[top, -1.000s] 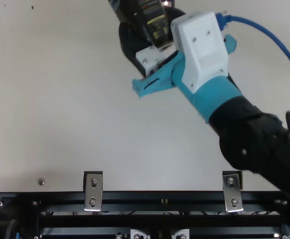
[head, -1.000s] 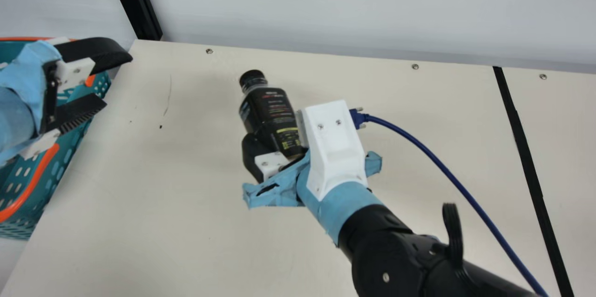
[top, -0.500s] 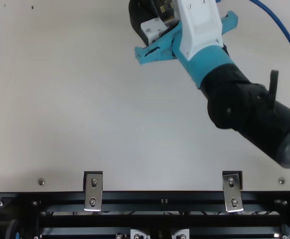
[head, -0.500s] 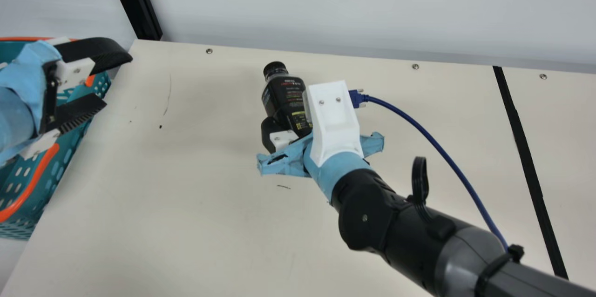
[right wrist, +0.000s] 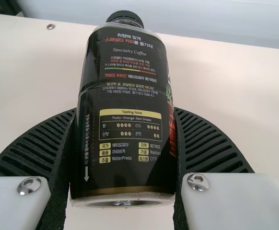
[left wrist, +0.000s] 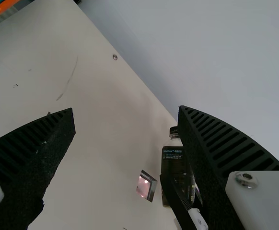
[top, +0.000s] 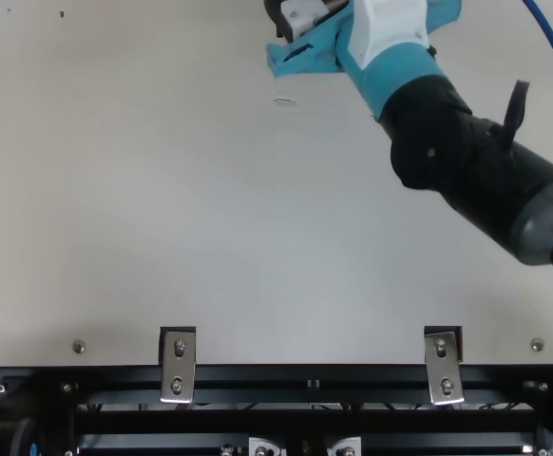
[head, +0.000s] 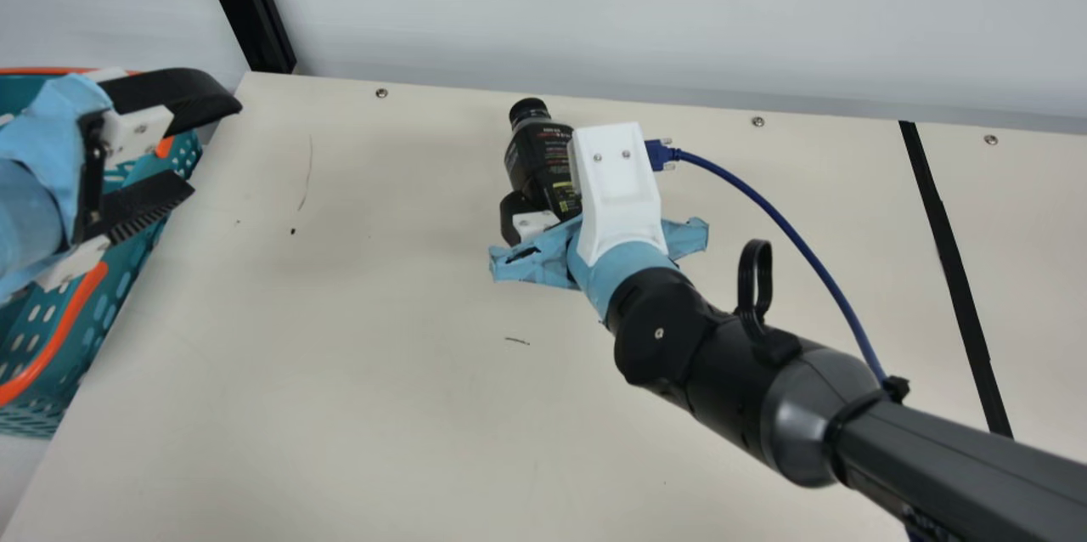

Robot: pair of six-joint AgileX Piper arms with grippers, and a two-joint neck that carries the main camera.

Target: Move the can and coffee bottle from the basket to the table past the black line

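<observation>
1. Bottle (head: 542, 155) is near the upper middle of the main view, its black cap (head: 528, 110) toward the top of the frame and tipped slightly left.
2. Right gripper (head: 546, 194) has it gripped snugly, a ribbed finger against each side of the dark label (the right wrist view shows this best). Whether the bottle touches the table (head: 382, 406) I cannot tell.
3. Right arm (head: 730, 381) slants from the lower right of the main view to its upper middle; a blue cable (head: 790, 228) arcs beside it.
4. Left gripper (head: 217, 148) is at the left of the frame, fingers spread wide, in front of the basket (head: 64, 338) (teal, orange-rimmed) at the left edge.
5. Black line (head: 955, 270) runs down the right side of the frame; the bottle is left of it, between basket and line.
</observation>
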